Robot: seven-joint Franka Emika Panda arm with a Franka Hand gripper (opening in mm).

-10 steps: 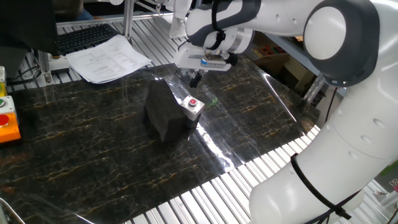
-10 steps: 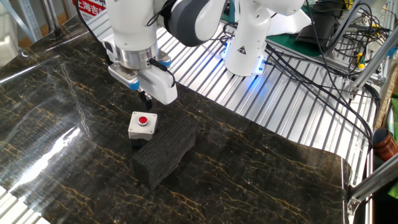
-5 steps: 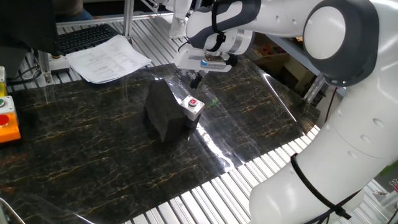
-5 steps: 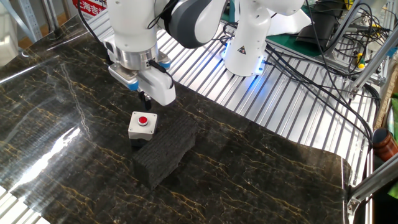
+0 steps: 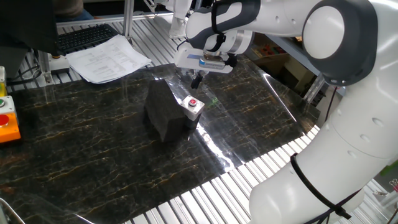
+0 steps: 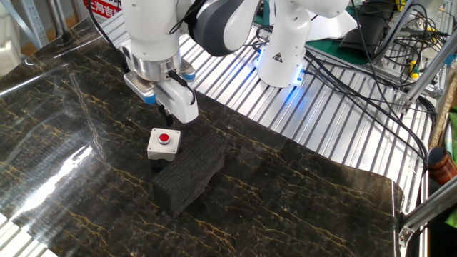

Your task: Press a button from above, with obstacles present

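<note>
The button (image 6: 165,138) is not yet pressed; the gripper (image 6: 167,114) hangs above, toward its twelve o'clock. Descent and press remain, beside the black block (image 6: 190,171). The fingers are shut.

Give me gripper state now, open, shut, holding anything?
Gripper: holding nothing, hovering above the button; the fingers are shut.

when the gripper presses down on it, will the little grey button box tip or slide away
Probably not tip: the button box looks squat and sits flat on the table. A sideways slide seems unlikely on one side, since the black block sits right against it. An off-centre press could still nudge it; the glossy tabletop looks slick.
</note>
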